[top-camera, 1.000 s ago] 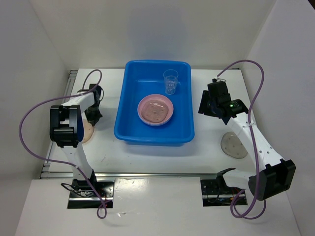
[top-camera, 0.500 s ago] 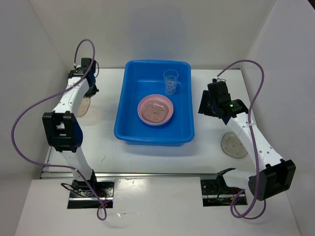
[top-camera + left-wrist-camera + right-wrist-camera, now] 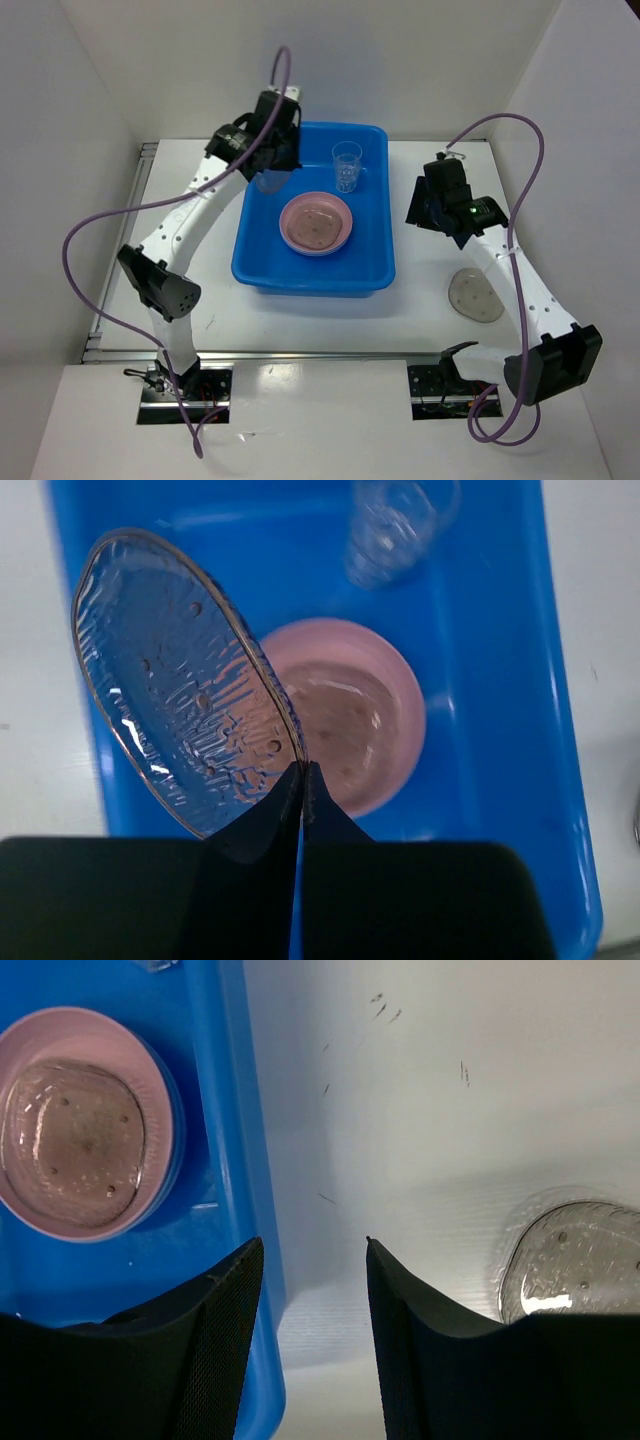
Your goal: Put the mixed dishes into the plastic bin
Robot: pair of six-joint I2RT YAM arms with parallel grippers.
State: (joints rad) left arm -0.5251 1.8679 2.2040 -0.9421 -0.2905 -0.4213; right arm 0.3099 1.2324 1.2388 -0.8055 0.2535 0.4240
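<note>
Top view: left claw (image 3: 268,160) hangs over the bin's (image 3: 310,282) far left corner, and the clear plate (image 3: 268,181) under it is mostly hidden. Left wrist: fingers clamped on that plate's rim, with the pink plate (image 3: 385,720) and blurry cup (image 3: 395,525) beyond. Right wrist: right claw (image 3: 312,1247) spread apart, bin to its left, other plate (image 3: 570,1260) to its right, half cut off.

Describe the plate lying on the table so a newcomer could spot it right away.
Find the big blue bin mid-table. To its right, on the table beside the right arm, lies a clear speckled plate. It is the only dish neither inside the bin nor lifted off the table.
</note>
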